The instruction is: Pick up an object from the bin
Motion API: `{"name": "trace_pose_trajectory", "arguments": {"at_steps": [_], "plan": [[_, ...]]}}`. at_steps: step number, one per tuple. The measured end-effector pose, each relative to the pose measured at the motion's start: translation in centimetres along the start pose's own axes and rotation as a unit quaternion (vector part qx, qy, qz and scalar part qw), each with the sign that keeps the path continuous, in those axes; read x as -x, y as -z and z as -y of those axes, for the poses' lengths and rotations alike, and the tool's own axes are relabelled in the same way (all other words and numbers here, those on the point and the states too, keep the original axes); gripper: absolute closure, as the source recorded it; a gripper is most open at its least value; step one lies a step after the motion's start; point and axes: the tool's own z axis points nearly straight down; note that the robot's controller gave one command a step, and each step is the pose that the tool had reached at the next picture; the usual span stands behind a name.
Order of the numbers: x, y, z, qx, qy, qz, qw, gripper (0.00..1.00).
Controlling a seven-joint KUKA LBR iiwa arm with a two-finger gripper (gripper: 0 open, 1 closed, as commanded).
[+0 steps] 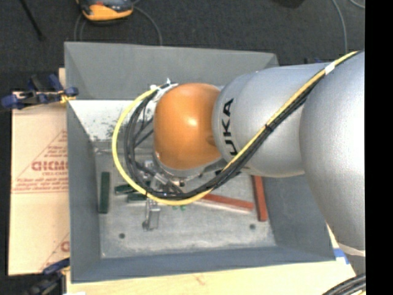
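Now, in the camera view, the big silver arm (276,128) comes in from 3 o'clock and bends down into the grey bin (184,247). A round orange cover (184,125) on its wrist, with black and yellow cables (123,146) looped beside it, hides much of the middle of the bin.

Below the cover, the small metal gripper (150,217) pokes down toward the bin floor. I cannot tell if it is open or closed. I see nothing in it, and the floor right under it looks bare.

The closest thing is a flat dark green piece (127,191). It lies near the gripper, between 10 and 11 o'clock from it, partly under the cables. I cannot tell its shape well.

Farther the same way, at about 10 o'clock, lies a dark green stick (104,192). Its long side runs from 12 to 6 o'clock, close to the left wall.

On the other side, at about 3 o'clock from the gripper, lies a red stick (230,203). It runs almost from 9 to 3 o'clock, with its right end a bit lower. Just past it is a brown-red bar (260,198), which runs nearly from 12 to 6 o'clock.

I think the green piece is the easiest pick, because it is nearest. The gripper would need to go up and left a little to get over it.
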Motion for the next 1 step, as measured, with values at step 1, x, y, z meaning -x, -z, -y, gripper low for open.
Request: {"name": "trace_pose_trajectory", "arguments": {"at_steps": [1], "plan": [[0.2,0.45,0.08,0.001,-0.002,0.0038,1.0,0.0]]}}
